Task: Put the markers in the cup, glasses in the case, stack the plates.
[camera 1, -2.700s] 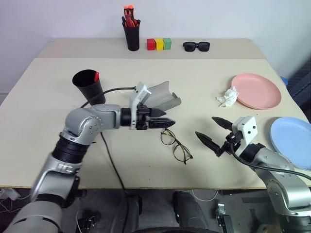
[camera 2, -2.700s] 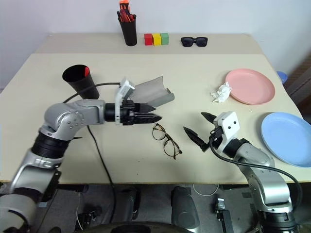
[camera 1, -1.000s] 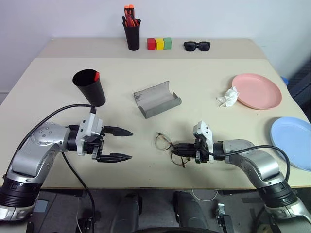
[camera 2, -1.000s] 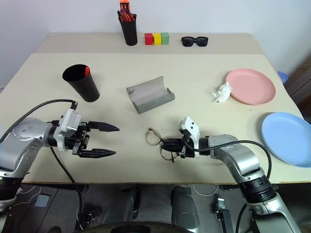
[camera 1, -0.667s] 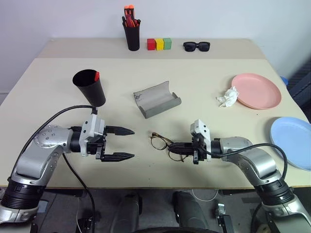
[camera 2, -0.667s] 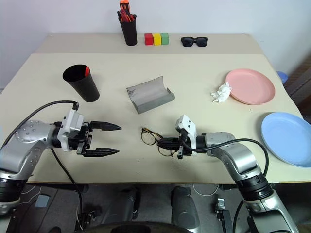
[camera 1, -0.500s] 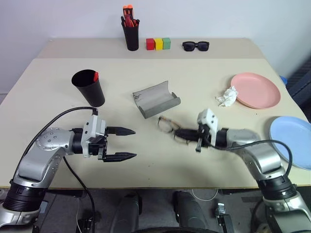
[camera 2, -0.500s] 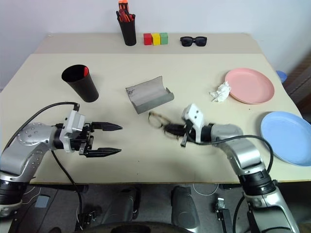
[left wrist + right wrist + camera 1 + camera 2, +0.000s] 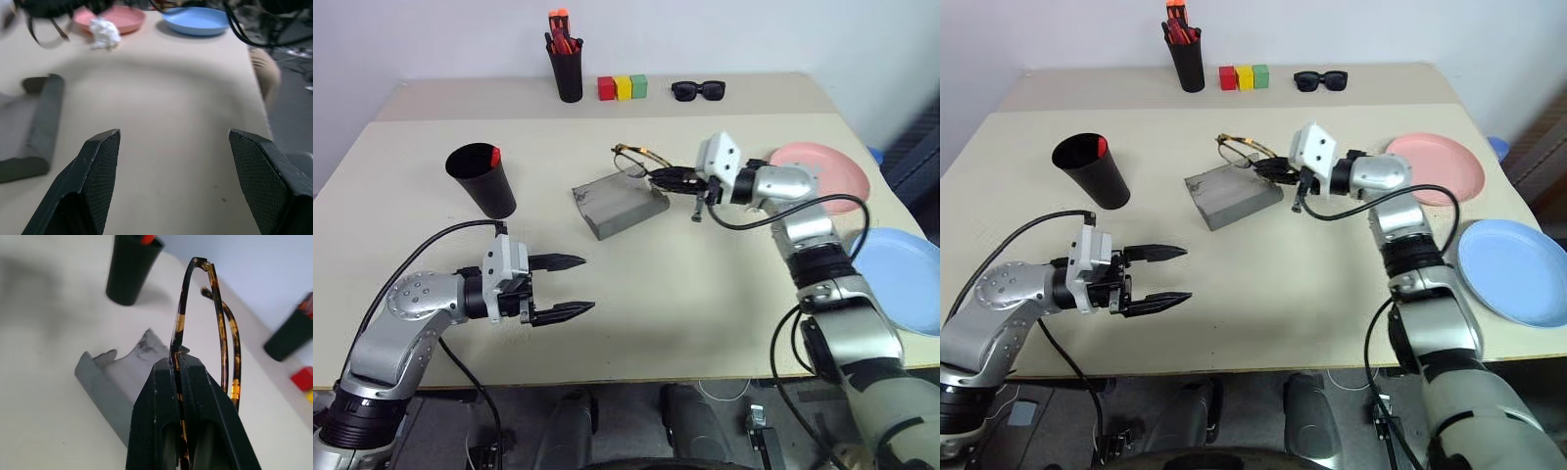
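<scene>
My right gripper [image 9: 658, 177] is shut on one temple of the thin wire-framed glasses [image 9: 632, 157], holding them in the air just above the far edge of the open grey case [image 9: 619, 203]. The right wrist view shows the glasses [image 9: 222, 333] clamped between the fingers [image 9: 166, 396] over the case [image 9: 112, 377]. The black cup [image 9: 481, 180] stands at the left with a marker's red-orange end [image 9: 495, 156] at its rim. My left gripper [image 9: 585, 284] hovers open near the front left, holding nothing. The pink plate [image 9: 842, 178] and blue plate [image 9: 901, 284] lie apart at the right.
At the back edge stand a black pen holder [image 9: 569, 73] with orange-capped pens, three coloured blocks [image 9: 622, 88] and black sunglasses [image 9: 697, 91]. A crumpled white tissue [image 9: 103, 32] lies beside the pink plate. A black cable trails from my left wrist.
My right gripper has lifted the glasses off the table and carried them up and away to above the case, rolling the wrist. The left gripper stayed open, but moved toward the front left.
</scene>
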You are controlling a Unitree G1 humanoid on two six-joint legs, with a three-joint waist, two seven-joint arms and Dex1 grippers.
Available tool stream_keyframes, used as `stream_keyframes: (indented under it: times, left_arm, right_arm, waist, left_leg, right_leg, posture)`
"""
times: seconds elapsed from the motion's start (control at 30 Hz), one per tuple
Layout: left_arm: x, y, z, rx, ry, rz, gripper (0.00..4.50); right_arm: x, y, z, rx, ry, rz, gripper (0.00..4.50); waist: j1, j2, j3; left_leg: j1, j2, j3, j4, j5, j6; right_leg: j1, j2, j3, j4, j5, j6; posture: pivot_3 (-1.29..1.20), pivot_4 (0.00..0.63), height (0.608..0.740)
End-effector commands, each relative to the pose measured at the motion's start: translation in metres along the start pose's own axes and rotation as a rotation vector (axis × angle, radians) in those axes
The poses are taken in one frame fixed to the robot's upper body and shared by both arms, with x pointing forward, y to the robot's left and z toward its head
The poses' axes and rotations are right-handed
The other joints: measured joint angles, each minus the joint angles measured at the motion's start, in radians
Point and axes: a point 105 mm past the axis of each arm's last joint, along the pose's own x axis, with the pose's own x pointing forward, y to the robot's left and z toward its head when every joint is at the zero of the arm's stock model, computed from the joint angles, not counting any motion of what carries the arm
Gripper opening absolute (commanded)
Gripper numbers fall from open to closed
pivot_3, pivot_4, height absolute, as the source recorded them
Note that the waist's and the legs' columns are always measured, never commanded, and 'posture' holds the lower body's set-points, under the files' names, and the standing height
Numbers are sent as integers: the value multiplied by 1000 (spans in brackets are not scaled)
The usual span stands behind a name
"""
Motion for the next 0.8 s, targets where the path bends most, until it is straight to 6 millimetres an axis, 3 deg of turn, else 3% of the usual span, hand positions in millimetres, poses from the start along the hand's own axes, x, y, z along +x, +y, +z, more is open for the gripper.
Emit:
stream_keyframes:
  times: [0.03,0.4,0.8]
  left_arm:
    - [-2,1,12,32,-34,69,3613]
    - [-4,-6,9,-23,-75,229,3613]
    - [-2,2,8,-44,-103,304,3613]
  right_arm:
    - [11,-9,14,-95,-52,-11,18]
    - [38,-3,17,-171,-146,-140,18]
    - [46,0,16,-150,-172,-196,18]
  waist:
    - [0,0,0]
    - [-1,0,0]
    - [-8,0,0]
  left_leg:
    - [0,0,0,0,0,0]
    - [1,0,-1,1,1,-1]
    - [1,0,-1,1,1,-2]
  right_leg:
    - [-1,0,0,1,0,0]
    - [-3,1,0,9,-1,-2]
    - [-3,1,1,9,-1,-2]
  posture:
    - [0,150,740]
    - [0,150,740]
    - [0,150,740]
